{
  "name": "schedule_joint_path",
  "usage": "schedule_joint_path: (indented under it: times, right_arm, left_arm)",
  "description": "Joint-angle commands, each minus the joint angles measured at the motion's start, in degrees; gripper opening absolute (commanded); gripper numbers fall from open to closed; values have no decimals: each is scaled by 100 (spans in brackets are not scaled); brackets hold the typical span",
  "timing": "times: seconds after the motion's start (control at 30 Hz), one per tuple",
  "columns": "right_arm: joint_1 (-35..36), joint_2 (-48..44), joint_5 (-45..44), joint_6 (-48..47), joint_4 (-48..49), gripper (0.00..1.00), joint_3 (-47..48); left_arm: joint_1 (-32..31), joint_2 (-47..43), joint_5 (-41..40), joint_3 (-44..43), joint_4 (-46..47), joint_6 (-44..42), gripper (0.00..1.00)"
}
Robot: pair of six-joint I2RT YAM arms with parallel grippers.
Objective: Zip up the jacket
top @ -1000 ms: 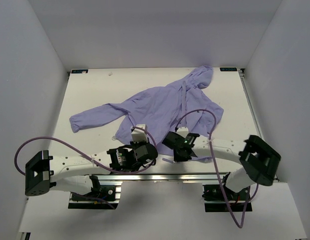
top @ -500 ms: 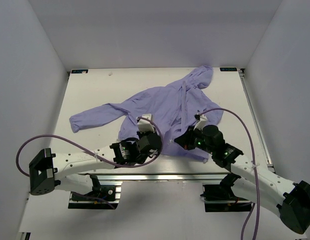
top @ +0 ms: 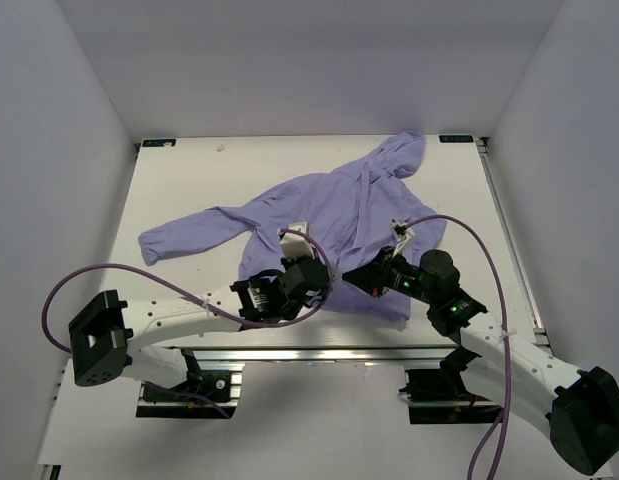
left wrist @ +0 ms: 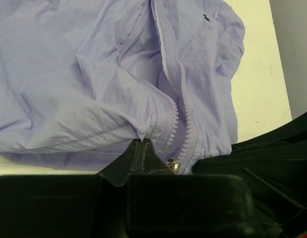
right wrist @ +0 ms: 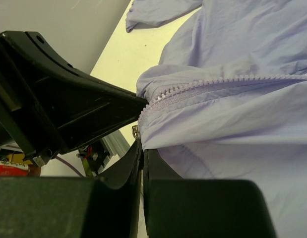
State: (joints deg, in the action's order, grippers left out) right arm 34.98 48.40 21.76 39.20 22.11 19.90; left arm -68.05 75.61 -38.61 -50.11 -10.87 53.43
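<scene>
- Lavender jacket point(top: 329, 215) lies front-up across the middle of the white surface point(top: 189, 180). The hood point(top: 404, 155) points to the far edge, one sleeve point(top: 179, 238) is flung out to the left, and the hem is nearest the arm bases.
- Both arms meet at the hem, right at the foot of the zipper point(left wrist: 170, 74), which is where a zip-up has to start.
- Left fingers point(left wrist: 135, 156) are clenched on a fold of hem fabric just left of the tooth rows. This looks meant to anchor the cloth so it can't ride up w/ the slider.
- Right fingers point(right wrist: 132, 163) are pressed tight together under the hem edge on the other side of the zip, pinching thin fabric there. Probably a counter-hold to keep the bottom taut.
- Small metal pull tab point(left wrist: 173, 165) sits low at the zipper's base, between the two grips. Neither arm is on it.
- Zip appears joined only near the bottom; the tooth rows part further up, so the job looks barely begun.
- Count: 1 jacket, 1 zipper w/ 2 tooth rows, 1 pull tab, 2 arms, 2 sets of fingers.
</scene>
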Motion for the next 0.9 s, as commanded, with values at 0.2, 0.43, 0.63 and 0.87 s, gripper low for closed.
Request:
schedule_joint_path:
  times: [0.2, 0.43, 0.63, 0.87]
  right_arm:
    - [-27, -15, 145, 35, 338, 0, -12]
    - [-27, -76, -216, 70, -5, 0, -56]
    - [-27, -164, -313, 44, -14, 0, -56]
    - [-27, -173, -225, 132, 232, 0, -39]
  left_arm:
    - [20, -231, -147, -96, 200, 98, 0]
    - [20, -398, -164, 45, 226, 177, 0]
    - [20, -433, -164, 62, 173, 212, 0]
    - [20, -407, -147, 62, 182, 203, 0]
